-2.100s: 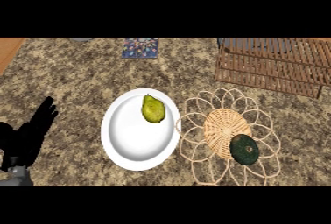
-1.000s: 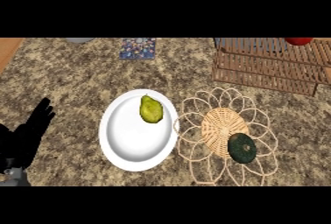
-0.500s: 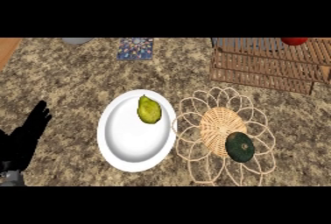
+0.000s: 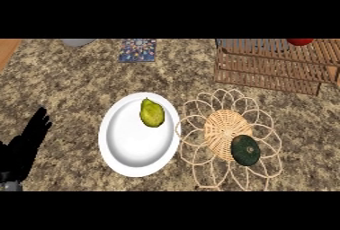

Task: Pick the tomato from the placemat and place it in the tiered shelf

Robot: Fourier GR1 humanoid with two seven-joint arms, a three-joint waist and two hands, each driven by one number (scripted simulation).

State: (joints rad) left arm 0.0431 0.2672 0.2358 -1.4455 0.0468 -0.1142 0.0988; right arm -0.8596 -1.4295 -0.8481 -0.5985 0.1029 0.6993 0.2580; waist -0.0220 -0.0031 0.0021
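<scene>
- A speckled stone worktop (image 4: 79, 81) fills the view, seen from steeply above.
- A wooden slatted tiered shelf (image 4: 279, 65) stands at the worktop's far right corner.
- A woven wicker placemat (image 4: 229, 139) with looped petal edges lies right of centre, toward the near edge.
- A white plate (image 4: 136, 143) sits just left of the placemat, rims almost touching.
- The left hand (image 4: 26, 143) shows at the worktop's near left edge, black, fingers straight and pointing away, held close together, gripping nothing. It looks to be resting.
- The right hand is not in view.
- A small patterned blue tile (image 4: 138, 49) lies at the far edge, left of the shelf.
- A yellow-green pear-shaped fruit (image 4: 151, 113) rests on the far part of the plate, its long axis running near to far.
- A dark green round squash-like item (image 4: 246, 150) rests on the near right part of the placemat.
- A grey rounded object (image 4: 78, 42) is cut off at the far left edge.
- The tomato (image 4: 300, 41), red and only partly visible, sits at the far right edge of the view, on or at the shelf's top, not on the placemat.
- Judgement: the tomato lies far forward and well to the right of the visible fingers, across plate and placemat. Any further move on it would favour the right arm, since the left hand is well apart from it.
</scene>
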